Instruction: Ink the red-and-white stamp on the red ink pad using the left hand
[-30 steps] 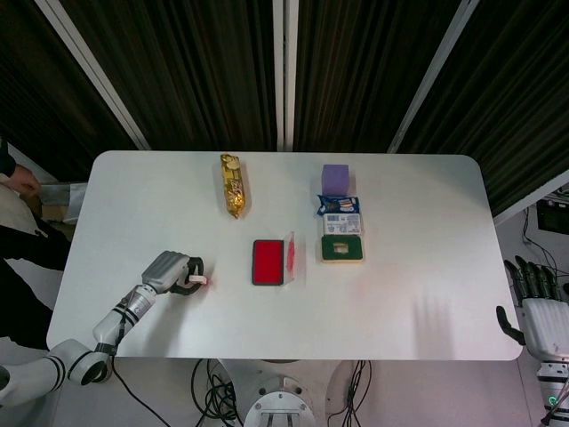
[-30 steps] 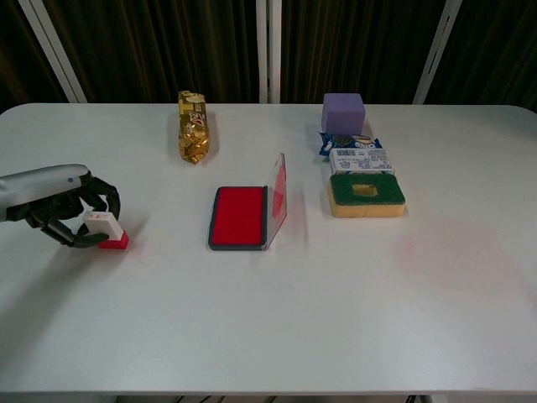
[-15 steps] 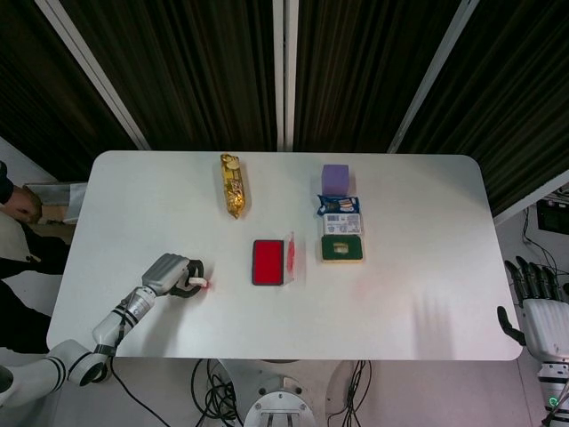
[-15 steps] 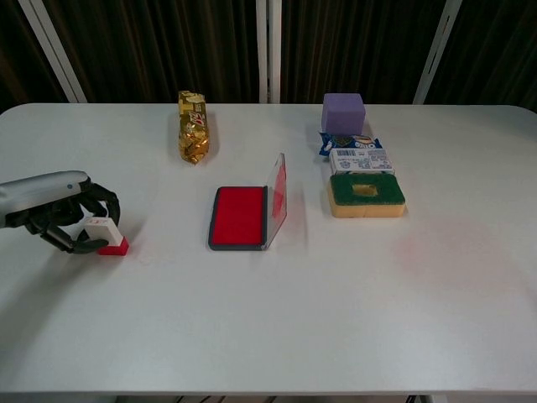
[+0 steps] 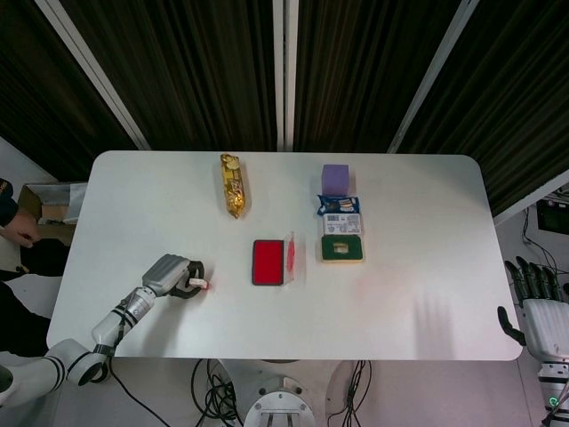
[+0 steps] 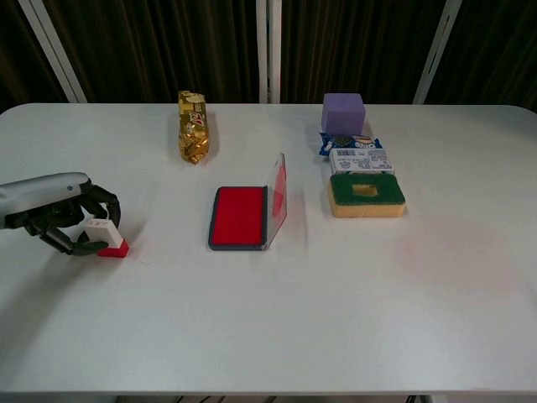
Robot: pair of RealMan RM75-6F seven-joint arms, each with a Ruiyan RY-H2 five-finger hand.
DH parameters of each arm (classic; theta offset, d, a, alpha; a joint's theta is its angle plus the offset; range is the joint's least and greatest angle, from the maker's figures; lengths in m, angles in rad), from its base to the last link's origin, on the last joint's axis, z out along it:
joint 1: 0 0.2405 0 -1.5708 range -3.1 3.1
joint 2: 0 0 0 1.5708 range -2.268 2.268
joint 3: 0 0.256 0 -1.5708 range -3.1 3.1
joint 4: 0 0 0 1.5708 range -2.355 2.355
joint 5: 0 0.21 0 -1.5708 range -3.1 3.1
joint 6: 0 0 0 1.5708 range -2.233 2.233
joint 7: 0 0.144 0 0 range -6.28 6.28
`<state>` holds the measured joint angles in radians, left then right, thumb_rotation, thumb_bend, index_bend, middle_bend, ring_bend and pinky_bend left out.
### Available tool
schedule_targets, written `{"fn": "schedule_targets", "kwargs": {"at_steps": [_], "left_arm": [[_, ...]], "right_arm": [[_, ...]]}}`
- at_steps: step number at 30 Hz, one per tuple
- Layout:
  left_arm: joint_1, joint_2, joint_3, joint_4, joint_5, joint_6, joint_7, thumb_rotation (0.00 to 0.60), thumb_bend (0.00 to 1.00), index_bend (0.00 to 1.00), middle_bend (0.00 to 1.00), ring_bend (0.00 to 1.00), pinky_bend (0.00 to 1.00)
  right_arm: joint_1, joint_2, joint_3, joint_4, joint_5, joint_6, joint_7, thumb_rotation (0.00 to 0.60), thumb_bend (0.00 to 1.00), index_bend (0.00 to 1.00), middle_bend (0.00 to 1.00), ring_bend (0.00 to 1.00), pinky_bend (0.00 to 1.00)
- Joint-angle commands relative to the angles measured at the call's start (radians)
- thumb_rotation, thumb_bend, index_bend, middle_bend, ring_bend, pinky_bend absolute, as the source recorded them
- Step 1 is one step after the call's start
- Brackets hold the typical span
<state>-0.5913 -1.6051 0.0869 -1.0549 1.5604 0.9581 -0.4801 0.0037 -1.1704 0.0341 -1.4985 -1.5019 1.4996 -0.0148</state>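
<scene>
The red-and-white stamp (image 6: 107, 238) stands on the table at the front left, red base down; in the head view the stamp (image 5: 202, 283) shows only as a small tip. My left hand (image 6: 65, 220) (image 5: 171, 274) has its fingers curled around the white top and grips it. The red ink pad (image 6: 238, 217) (image 5: 268, 261) lies open mid-table, well to the right of the stamp, with its clear lid (image 6: 278, 198) propped upright. Off the table's right edge, my right hand (image 5: 534, 301) hangs with fingers apart, holding nothing.
A gold snack bag (image 6: 192, 126) lies at the back left. Behind and right of the pad sit a purple block (image 6: 342, 112), a blue wrapper (image 6: 346, 144), a small white box (image 6: 361, 159) and a yellow-green sponge (image 6: 366, 195).
My left hand and the stamp have stayed in place. The right hand has not moved.
</scene>
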Motion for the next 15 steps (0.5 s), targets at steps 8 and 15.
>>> {"fn": "schedule_targets", "kwargs": {"at_steps": [8,15], "left_arm": [[0.001,0.003,0.004,0.008,0.012,0.01,-0.018,0.6,0.35,0.46,0.45,0.96,1.0],[0.002,0.005,0.006,0.012,0.017,0.014,-0.022,0.6,0.35,0.43,0.43,0.96,1.0]], "right_arm": [[0.001,0.0,-0.001,-0.001,0.0,-0.002,-0.002,0.6,0.35,0.0,0.0,0.0,0.0],[0.0,0.001,-0.001,-0.002,0.002,-0.003,-0.003,0.6,0.35,0.0,0.0,0.0,0.0]]}}
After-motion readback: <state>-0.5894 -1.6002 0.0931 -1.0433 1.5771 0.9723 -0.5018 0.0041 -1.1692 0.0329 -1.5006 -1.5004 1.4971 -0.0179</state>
